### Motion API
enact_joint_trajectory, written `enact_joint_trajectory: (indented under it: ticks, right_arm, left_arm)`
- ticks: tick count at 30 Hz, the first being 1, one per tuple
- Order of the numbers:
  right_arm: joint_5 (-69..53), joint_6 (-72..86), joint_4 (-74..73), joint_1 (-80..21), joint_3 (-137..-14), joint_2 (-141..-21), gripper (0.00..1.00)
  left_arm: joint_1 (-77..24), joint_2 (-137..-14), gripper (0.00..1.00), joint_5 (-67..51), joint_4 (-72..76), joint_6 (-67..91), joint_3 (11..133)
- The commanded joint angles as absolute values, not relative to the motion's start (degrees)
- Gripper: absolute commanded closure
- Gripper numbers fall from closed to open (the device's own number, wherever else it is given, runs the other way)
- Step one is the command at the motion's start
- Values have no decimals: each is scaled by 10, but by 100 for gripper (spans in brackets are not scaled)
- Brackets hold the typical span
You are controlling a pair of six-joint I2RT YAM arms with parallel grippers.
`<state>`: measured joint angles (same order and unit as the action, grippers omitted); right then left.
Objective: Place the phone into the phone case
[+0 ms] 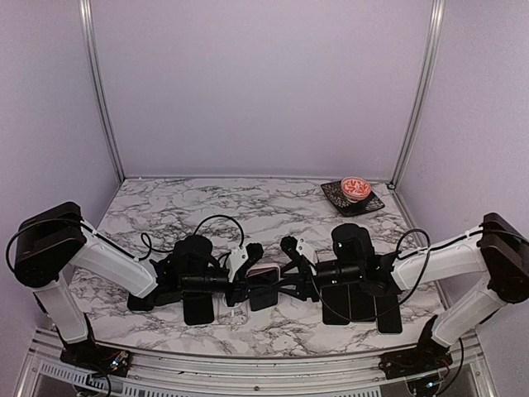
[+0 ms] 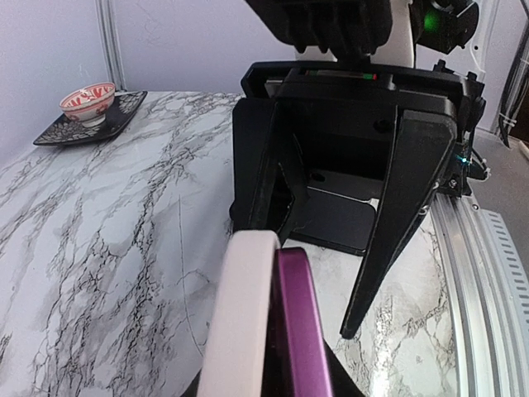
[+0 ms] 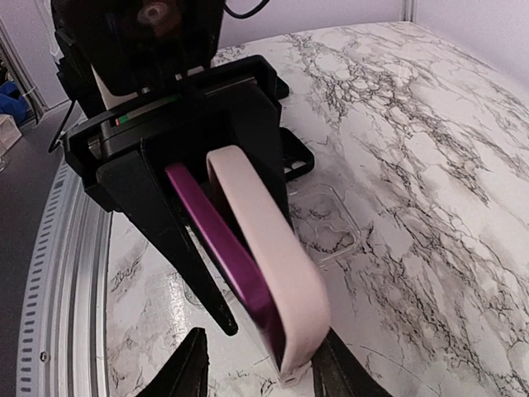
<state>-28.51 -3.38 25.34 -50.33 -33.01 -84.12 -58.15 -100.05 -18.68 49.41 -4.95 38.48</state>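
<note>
A marbled surface is carrying a dark square tray in its far right corner. A small red-and-white bowl is sitting upright on the tray, near its middle. Well apart from the tray, toward the near edge, flat black pads are lying side by side. Farther left of the tray, another black pad is lying flat, with a clear shell just beside it.

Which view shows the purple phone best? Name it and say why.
Right wrist: the phone shows its long purple edge beside the pink case. The left wrist view shows only a short stretch of it, close up. In the top view the phone is visible but much smaller, and its purple edge is too small to make out.
</note>
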Motion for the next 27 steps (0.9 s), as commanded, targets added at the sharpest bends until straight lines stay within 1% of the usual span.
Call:
enact_joint_trajectory:
  ticks: [1, 3, 7, 13, 18, 20, 22, 27]
  right_arm:
    - [-283, -58, 223, -513, -362, -846, 59]
    - [-285, -57, 222, -513, -361, -844, 60]
    - [-285, -60, 217, -514, -363, -835, 59]
    - [-291, -81, 207, -514, -366, -805, 54]
    - [-302, -92, 207, -514, -382, -812, 53]
    - [-306, -99, 201, -514, -388, -820, 56]
    - [-307, -108, 188, -514, -396, -826, 63]
    - [-321, -137, 150, -514, -413, -828, 82]
  left_arm:
    - [-578, -999, 71, -174, 460, -58, 384]
    - [-578, -999, 73, -172, 453, -62, 386]
    - [-578, -993, 82, -165, 448, -69, 386]
    - [-578, -985, 93, -171, 442, -77, 387]
    - [-578, -988, 95, -174, 438, -73, 390]
    - [-578, -989, 94, -174, 437, -73, 391]
    - [-578, -987, 94, -174, 436, -74, 392]
    - [-578, -985, 94, -176, 428, -80, 394]
